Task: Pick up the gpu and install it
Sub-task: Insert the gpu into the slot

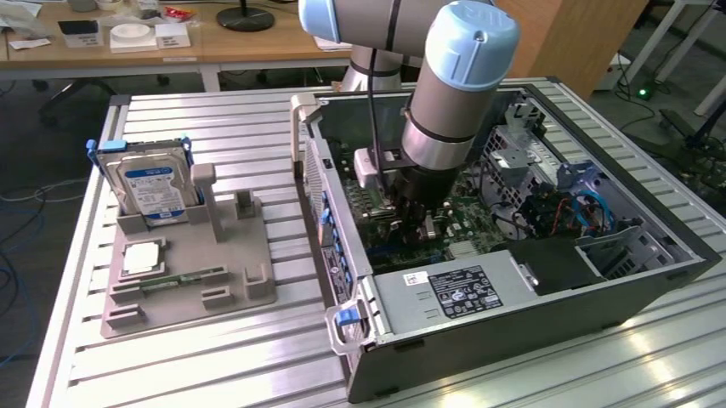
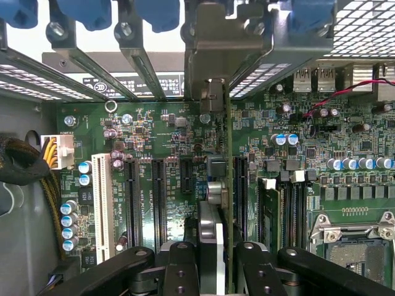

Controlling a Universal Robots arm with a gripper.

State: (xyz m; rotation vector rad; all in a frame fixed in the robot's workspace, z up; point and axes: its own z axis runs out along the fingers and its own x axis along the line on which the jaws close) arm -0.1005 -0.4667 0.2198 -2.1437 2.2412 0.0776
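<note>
Holding the gpu (image 2: 226, 185) edge-on between its fingers (image 2: 180, 271), the gripper (image 1: 411, 223) is down inside the case (image 1: 635, 285) — the pick-up is done, by the look of it. The card stands upright over the motherboard (image 2: 166, 132), its bracket up at the rear slot openings; whether it is fully seated in a slot I cannot tell. The fingers are closed narrowly on the card. Outside, the tray (image 1: 238, 276) holds a hard drive (image 1: 150, 189) upright and a memory stick (image 1: 182, 278) standing on its long edge.
</note>
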